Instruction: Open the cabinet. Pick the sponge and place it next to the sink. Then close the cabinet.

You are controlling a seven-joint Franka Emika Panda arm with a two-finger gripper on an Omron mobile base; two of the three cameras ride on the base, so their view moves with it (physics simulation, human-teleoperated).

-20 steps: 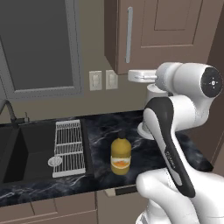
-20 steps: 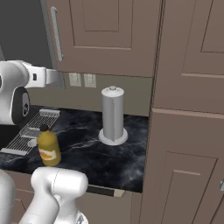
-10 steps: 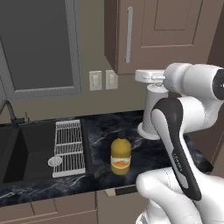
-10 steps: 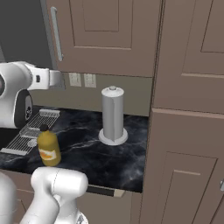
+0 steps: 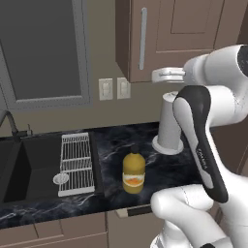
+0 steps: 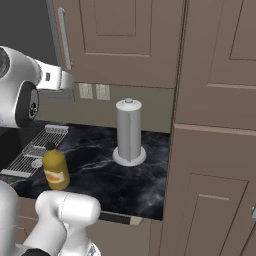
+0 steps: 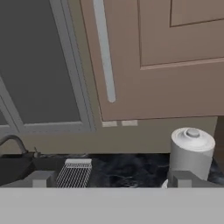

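The cabinet hangs shut above the counter, its silver bar handle at the door's left edge. My gripper hovers just below the cabinet's bottom edge, slightly right of the handle, open and holding nothing. Seen along the hand, the handle stands above the gripper, whose fingertips are wide apart. From the right, the gripper sits at the cabinet door's lower left corner. The black sink lies at the left with its wire rack and faucet. The sponge is out of view.
A yellow-orange bottle stands on the dark marble counter right of the rack. A grey paper towel roll stands near the wall behind my arm. A tall cabinet column bounds the counter on the right.
My hand has risen a little toward the cabinet's underside and the elbow has swung right. Nothing on the counter has moved.
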